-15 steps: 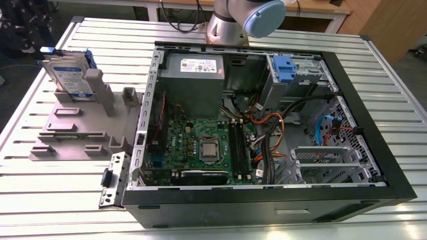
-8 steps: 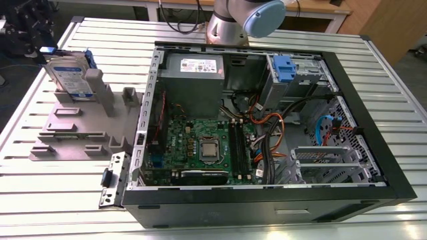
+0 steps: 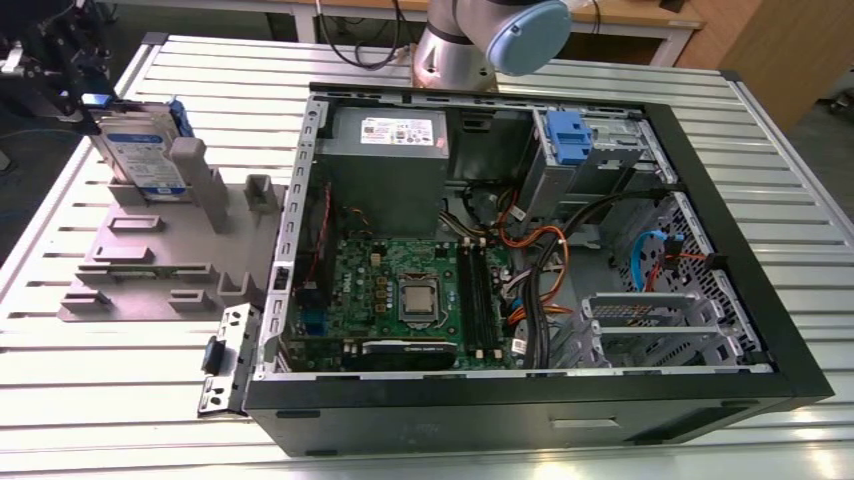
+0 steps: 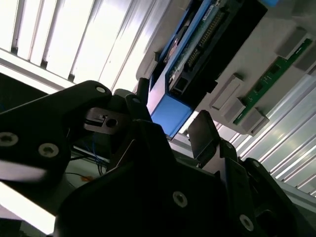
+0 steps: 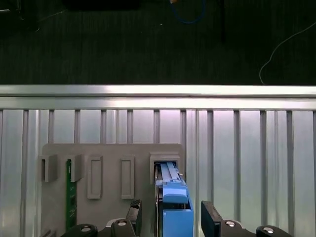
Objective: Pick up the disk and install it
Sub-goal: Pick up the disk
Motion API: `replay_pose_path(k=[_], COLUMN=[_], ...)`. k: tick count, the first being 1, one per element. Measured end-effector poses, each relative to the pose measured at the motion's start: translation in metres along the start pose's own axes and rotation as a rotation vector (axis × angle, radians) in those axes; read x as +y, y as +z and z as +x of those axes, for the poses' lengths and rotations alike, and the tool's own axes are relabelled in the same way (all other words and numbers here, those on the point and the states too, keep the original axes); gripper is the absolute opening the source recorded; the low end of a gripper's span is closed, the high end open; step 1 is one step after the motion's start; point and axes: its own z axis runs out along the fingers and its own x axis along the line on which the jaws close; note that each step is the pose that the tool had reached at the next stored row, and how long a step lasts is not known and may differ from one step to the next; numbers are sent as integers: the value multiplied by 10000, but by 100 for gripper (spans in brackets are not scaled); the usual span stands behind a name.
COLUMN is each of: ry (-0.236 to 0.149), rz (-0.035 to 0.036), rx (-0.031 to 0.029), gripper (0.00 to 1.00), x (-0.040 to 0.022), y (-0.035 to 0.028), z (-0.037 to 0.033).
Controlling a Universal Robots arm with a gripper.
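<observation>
Tool: your tool (image 5: 170,213) is standing open and gripping nothing; its fingers (image 5: 210,217) are straddling the disk's blue carrier, with a gap showing on each side in the first wrist view.
Disk: the disk (image 3: 140,150) is standing on edge in a slot of the grey fixture (image 3: 147,270), at the exterior view's left.
Computer case: the computer case (image 3: 534,250) is lying open on the worktop (image 3: 787,180), beside the fixture.
</observation>
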Motion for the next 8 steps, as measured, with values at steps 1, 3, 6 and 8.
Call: replay_pose_path(k=[1,3,6,8], ry=[-24,-35,-39,-38], rz=[-1,4,9,26], rx=[1,0,0,0], gripper=[59,57,51,51], x=[0,0,0,4], y=[1,9,30,51], z=[0,0,0,0])
